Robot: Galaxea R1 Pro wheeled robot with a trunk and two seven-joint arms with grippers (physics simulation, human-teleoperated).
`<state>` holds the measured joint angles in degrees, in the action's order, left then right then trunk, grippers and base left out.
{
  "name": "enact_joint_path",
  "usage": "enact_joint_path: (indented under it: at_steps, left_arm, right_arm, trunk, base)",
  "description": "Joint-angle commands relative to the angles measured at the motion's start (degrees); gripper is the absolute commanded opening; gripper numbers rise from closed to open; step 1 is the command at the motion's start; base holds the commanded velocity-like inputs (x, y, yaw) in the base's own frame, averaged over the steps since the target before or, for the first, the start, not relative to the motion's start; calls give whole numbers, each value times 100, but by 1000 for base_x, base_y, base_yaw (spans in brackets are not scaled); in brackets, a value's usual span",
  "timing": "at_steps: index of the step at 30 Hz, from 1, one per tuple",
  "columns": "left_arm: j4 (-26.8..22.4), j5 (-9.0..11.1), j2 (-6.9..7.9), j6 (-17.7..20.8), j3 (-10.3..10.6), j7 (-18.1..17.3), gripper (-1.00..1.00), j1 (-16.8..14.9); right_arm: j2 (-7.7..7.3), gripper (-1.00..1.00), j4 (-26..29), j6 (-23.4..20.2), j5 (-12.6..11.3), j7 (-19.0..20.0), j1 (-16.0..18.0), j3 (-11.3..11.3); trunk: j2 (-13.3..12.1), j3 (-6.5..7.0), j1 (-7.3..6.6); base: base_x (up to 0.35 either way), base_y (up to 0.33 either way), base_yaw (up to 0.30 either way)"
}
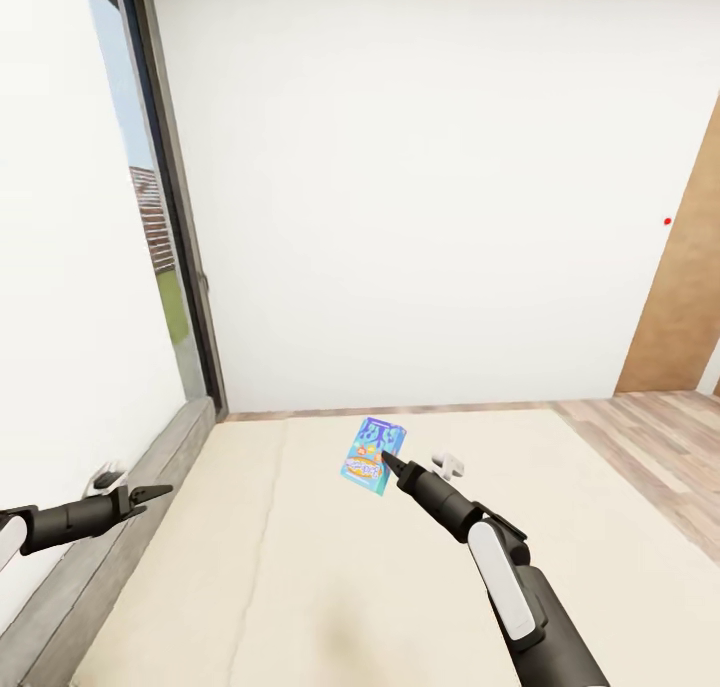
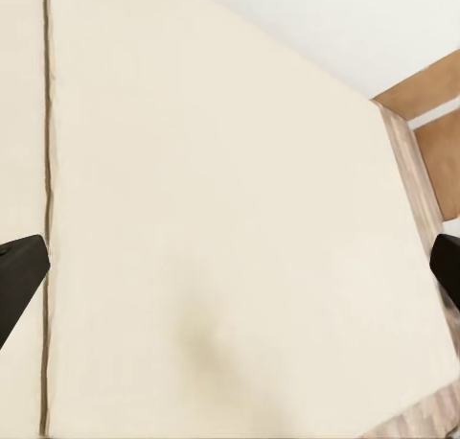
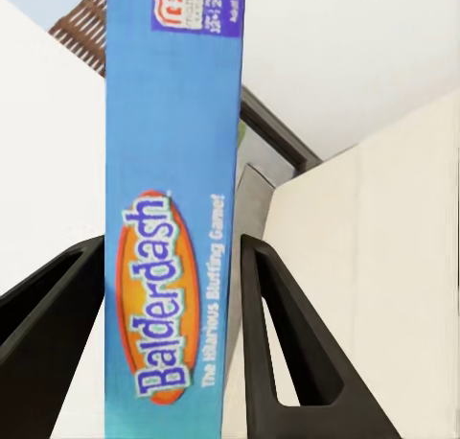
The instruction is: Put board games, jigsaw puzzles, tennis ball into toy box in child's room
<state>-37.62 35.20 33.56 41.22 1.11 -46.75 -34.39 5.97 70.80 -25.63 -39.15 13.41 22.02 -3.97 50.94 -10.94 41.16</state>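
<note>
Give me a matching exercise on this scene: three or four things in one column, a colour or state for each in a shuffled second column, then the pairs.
Things:
1. blue board game
2. left gripper
3. bed
4. right gripper

States:
A. plain beige mattress
B. open, holding nothing
C. reads Balderdash
D. shut on a box edge

Pairs: 1-C, 2-B, 3-A, 4-D

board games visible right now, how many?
1. The blue board game sits clamped in the right gripper, held above the bed. No other game is in view; the rest may be outside the frames.
</note>
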Motion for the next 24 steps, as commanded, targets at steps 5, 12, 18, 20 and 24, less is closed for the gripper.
enact_joint_path:
  at_steps: [5, 12, 18, 20, 24]
  left_arm:
    - [0, 31, 1, 31, 12, -1, 100, -6]
    - [0, 31, 1, 35, 12, -1, 100, -6]
    - [0, 31, 1, 35, 12, -1, 100, -6]
    - [0, 31, 1, 35, 12, -1, 100, -6]
    - [0, 31, 1, 35, 12, -1, 100, -6]
  right_arm:
    - [1, -100, -3, -37, -32, 3, 3, 2]
    - [1, -100, -4, -36, -32, 3, 2, 1]
    - [1, -100, -4, -35, -32, 3, -2, 1]
    - [1, -100, -3, -35, -32, 3, -1, 1]
    - [1, -100, -4, -38, -32, 3, -2, 1]
  trunk:
    - [6, -2, 1]
    - [6, 0, 1]
    - [6, 0, 1]
    - [6, 0, 1]
    - [6, 0, 1]
  base:
    - [0, -300, 185]
    - [0, -302, 31]
    - [0, -302, 2]
    - [0, -302, 0]
    - [0, -302, 0]
